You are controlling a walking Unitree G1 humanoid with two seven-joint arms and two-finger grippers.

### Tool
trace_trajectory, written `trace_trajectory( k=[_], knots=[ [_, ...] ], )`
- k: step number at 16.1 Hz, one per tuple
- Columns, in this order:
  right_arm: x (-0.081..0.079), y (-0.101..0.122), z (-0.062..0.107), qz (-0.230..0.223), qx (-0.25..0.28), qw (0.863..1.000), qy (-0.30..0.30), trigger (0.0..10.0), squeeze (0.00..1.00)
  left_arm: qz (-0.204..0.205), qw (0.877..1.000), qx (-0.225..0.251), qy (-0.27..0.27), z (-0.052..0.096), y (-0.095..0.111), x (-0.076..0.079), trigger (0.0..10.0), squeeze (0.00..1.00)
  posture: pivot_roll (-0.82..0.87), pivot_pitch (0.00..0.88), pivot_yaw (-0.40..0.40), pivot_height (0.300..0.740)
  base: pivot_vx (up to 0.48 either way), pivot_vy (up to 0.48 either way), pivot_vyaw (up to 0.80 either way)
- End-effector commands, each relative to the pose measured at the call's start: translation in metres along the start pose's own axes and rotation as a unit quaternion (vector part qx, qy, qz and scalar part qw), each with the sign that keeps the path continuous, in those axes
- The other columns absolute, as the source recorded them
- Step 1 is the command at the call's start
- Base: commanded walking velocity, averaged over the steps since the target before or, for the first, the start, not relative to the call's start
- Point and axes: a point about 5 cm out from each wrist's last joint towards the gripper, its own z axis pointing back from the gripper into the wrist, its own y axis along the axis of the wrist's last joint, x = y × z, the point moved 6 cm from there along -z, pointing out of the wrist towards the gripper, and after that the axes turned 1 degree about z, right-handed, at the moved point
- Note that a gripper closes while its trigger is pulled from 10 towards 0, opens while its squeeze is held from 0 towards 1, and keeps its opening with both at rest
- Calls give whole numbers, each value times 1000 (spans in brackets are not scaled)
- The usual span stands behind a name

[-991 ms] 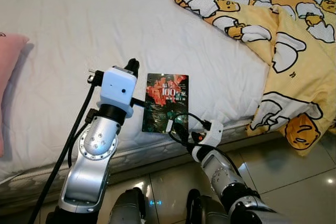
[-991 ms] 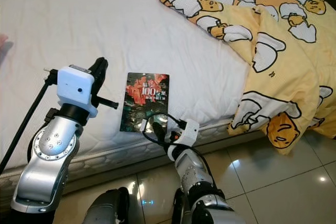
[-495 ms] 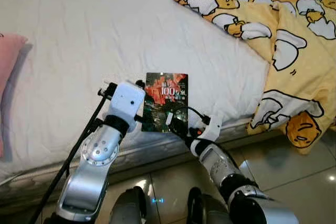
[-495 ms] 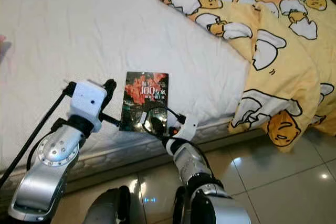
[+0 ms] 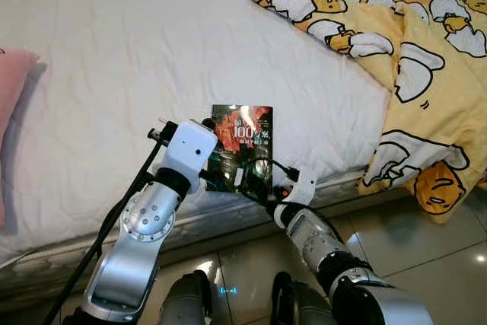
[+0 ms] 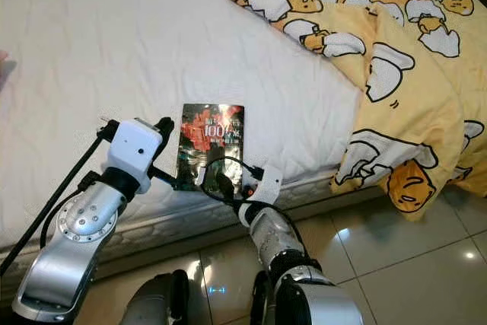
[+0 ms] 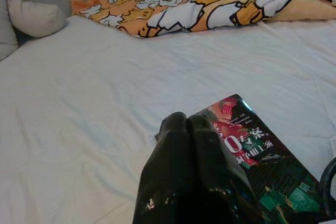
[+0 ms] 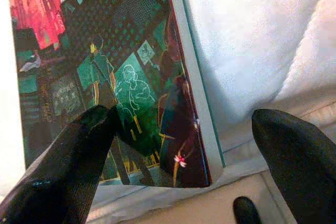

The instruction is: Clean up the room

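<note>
The right gripper (image 8: 173,166) has its two black fingers spread wide apart, one finger (image 8: 63,166) over the near end of the cover of a dark green and red paperback book (image 5: 242,148) and the other finger (image 8: 299,156) off past the book's long edge, above the white sheet. The left gripper (image 7: 189,140) has its two black fingers pressed together, closed on nothing, with the tips held well above the bed. The book lies flat, cover up, on the white bed sheet (image 5: 137,51) close to the near edge of the mattress, between the two silver arms. To the right, a yellow and orange blanket printed with cartoon egg characters (image 5: 411,58) drapes over the bed corner and hangs toward the glossy tiled floor (image 5: 426,264). A pink pillow (image 5: 9,89) sits at the left edge of the bed.
</note>
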Motion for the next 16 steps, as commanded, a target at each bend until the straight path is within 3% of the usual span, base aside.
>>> trace_trajectory(
  k=[1,4,8,11,16],
  knots=[
    [-70,-27,-12,-28,-20,997,64,10000,0,-7,1000,0,-6,2,0,5,10000,0,268,255,-50,740,0,0,0],
    [-80,-28,-14,-42,-27,996,78,10000,0,-12,1000,6,-7,2,3,6,10000,0,279,260,-52,740,0,0,0],
    [-94,-26,-16,-104,-32,989,101,10000,0,-26,1000,10,-2,5,4,2,10000,0,298,254,-56,740,0,0,0],
    [-114,-22,-16,-138,-33,979,145,10000,0,-28,999,18,7,5,8,-1,10000,0,293,247,-59,740,0,0,0],
    [-124,-16,-17,-124,-23,979,162,10000,0,-32,999,27,8,4,12,0,10000,0,287,247,-62,740,0,0,0]
  ],
)
